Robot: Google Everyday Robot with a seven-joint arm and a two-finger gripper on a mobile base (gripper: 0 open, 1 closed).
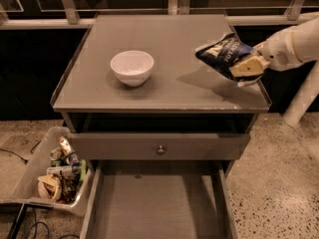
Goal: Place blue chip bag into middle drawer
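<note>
The blue chip bag (pixel 223 51), dark navy with white lettering, hangs lifted above the right side of the cabinet top (pixel 164 36) and casts a shadow on it. My gripper (pixel 246 66) comes in from the right edge and is shut on the bag's right end. The middle drawer (pixel 159 203) is pulled out at the bottom of the view. Its flat grey floor is bare, and it lies below and to the left of the bag.
A white bowl (pixel 131 67) stands left of centre on the cabinet top. A grey drawer front with a round knob (pixel 160 149) sits above the open drawer. A plastic bin of clutter (pixel 56 174) stands on the floor at the left. A white post (pixel 304 98) stands at the right.
</note>
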